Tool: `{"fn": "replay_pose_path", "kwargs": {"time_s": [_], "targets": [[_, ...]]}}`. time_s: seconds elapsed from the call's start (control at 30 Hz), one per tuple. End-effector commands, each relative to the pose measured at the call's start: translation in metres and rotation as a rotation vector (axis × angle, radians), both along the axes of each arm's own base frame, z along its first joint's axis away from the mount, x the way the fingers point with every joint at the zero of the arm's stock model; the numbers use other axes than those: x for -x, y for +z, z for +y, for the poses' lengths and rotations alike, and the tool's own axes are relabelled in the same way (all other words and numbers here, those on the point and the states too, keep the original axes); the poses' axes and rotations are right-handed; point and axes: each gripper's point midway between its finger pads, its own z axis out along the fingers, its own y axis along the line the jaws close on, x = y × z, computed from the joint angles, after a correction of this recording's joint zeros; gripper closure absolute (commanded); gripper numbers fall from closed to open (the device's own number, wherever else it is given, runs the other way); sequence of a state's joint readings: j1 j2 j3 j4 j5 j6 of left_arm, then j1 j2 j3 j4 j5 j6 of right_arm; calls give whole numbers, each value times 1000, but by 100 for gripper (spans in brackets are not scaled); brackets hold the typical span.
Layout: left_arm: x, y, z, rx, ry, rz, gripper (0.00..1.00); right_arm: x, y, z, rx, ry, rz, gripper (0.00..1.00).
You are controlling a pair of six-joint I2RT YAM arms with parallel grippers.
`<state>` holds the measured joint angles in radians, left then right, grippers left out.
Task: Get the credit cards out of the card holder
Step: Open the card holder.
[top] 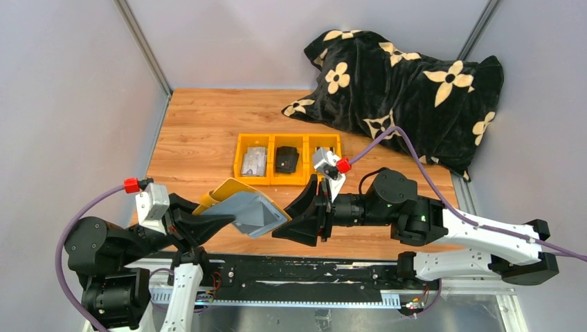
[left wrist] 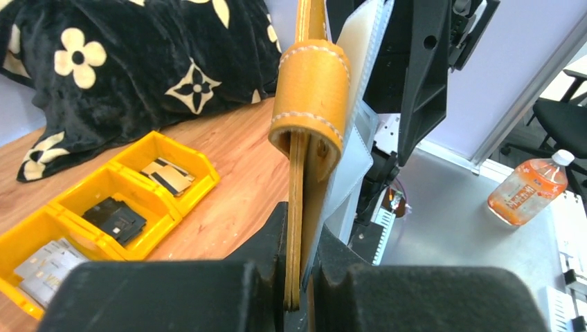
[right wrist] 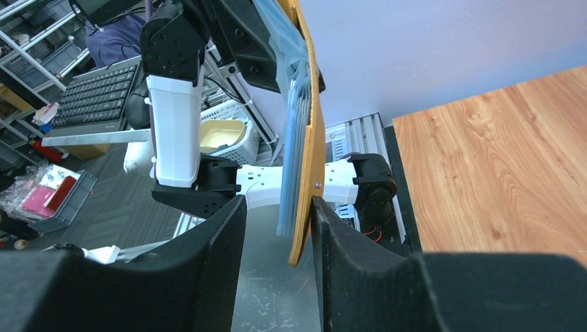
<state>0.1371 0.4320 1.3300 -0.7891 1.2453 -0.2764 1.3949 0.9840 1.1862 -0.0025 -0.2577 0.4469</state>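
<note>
Two grippers on one wallet right now. The card holder [top: 250, 211] is up in the air over the near edge of the table [top: 201, 138], hanging open between the arms. It's mustard-yellow leather-looking stuff with pale stitching along a rolled spine, and the inside is grey-blue with floppy clear sleeves.

The left gripper [top: 216, 220] is clamped tight on one yellow flap; in its wrist view the flap is pinched edge-on between the black pads. The right gripper [top: 296, 220] has its jaws parted around the opposite edge. One ribbed pad sits against the yellow side, and there's a visible gap between the other pad and the sleeves, so it isn't squeezing.

Further back sits a glossy yellow plastic tray [top: 287, 182] with three compartments. The left one holds a small stack of pale grey credit cards [top: 255, 161]. The middle one holds a loose stack of black cards [top: 286, 159]. The left wrist camera shows cards with a black stripe [left wrist: 168, 176] lying in the third.

The tabletop is warm orange woodgrain laminate. A fuzzy black blanket [top: 408, 90] with cream flowers is bunched in the far right corner. Plain pale lilac-grey walls stand on three sides. Off the table there's an orange drink bottle [left wrist: 529, 190] and a keyboard [right wrist: 97, 97] on a shelf.
</note>
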Motion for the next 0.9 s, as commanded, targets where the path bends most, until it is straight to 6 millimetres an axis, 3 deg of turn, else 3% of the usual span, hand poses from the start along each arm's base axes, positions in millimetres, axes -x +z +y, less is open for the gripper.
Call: {"fn": "replay_pose_path", "kwargs": {"time_s": [0.0,0.2,0.47,0.87], "targets": [[-2,13,-2,56,1,87,100,0,14,-2,-57,-18,-16,58],[2,15,-4,71,-23,130,100,-7,13,-3,-68,-63,-11,66],[2,22,-4,98,-8,166,100,-20,9,-3,-102,-137,8,69],[0,16,-4,152,-8,287,100,-33,14,5,-175,-199,57,78]]}}
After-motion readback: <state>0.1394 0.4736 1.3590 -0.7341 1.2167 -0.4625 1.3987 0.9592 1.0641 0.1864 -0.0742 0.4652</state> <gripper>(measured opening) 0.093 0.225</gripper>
